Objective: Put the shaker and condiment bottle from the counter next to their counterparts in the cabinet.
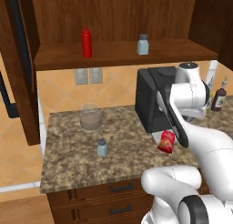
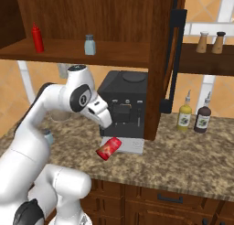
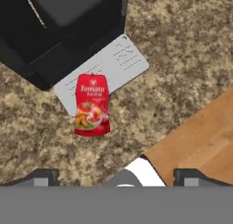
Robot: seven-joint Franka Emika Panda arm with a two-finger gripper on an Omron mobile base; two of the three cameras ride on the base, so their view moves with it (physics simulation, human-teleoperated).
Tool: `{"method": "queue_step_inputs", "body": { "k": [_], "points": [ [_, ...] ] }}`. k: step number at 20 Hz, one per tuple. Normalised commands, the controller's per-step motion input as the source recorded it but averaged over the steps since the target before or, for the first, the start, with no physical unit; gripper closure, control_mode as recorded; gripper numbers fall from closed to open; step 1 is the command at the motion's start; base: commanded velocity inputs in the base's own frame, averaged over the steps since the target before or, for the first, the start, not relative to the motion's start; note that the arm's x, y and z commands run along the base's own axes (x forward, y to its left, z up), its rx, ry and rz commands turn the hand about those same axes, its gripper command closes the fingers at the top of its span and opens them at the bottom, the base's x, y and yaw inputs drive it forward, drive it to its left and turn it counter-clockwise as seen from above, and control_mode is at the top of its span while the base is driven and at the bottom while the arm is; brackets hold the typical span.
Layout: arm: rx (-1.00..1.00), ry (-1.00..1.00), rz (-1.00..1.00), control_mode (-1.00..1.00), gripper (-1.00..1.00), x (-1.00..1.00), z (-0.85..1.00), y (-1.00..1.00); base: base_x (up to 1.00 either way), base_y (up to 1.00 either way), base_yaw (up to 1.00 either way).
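Note:
The condiment bottle point(image 3: 92, 105), a squat red one with a tomato label, lies tilted on the counter point(image 1: 73, 164) against the coffee machine's grey drip tray; it also shows from the base point(image 1: 166, 142) point(image 2: 109, 148). My gripper point(image 3: 118, 177) point(image 2: 106, 123) hangs above it, open, with nothing between its wide-set fingertips point(image 3: 42, 175). The small pale shaker point(image 1: 102, 148) point(image 2: 48, 137) stands alone further left on the counter. On the cabinet shelf point(image 1: 113, 55) stand the counterparts: a tall red squeeze bottle point(image 1: 86, 43) point(image 2: 37, 38) and a twin shaker point(image 1: 143, 44) point(image 2: 90, 45).
A black coffee machine point(image 1: 150, 100) point(image 2: 123, 98) stands right behind the condiment bottle. A glass jar point(image 1: 90, 117) sits at the back left of the counter. Two sauce bottles point(image 2: 184, 115) point(image 2: 202, 119) stand to the right, past the cabinet's side wall point(image 2: 157, 59).

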Motion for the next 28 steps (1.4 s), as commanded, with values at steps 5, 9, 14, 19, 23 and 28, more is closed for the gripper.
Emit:
{"method": "queue_step_inputs", "body": {
  "k": [5, 9, 14, 19, 23, 28],
  "points": [
    [-0.01, -0.34, -0.01, -1.0, -1.0, 0.0, -0.47, 0.0, 0.0, 0.0, 0.0],
    [-0.07, -0.31, 0.02, -1.0, -1.0, 0.0, -0.35, 0.0, 0.0, 0.0, 0.0],
    [-0.05, -0.15, 0.03, -1.0, -1.0, 0.0, -0.13, 0.0, 0.0, 0.0, 0.0],
    [0.03, 0.0, 0.0, -1.0, -1.0, 0.0, -0.02, 0.0, 0.0, 0.0, 0.0],
    [0.02, 0.06, 0.0, -1.0, -1.0, 0.01, -0.01, 0.0, 0.0, 0.0, 0.0],
    [0.03, 0.15, 0.0, -1.0, -1.0, 0.1, 0.0, 0.0, 0.0, 0.0, 0.0]
  ]
}}
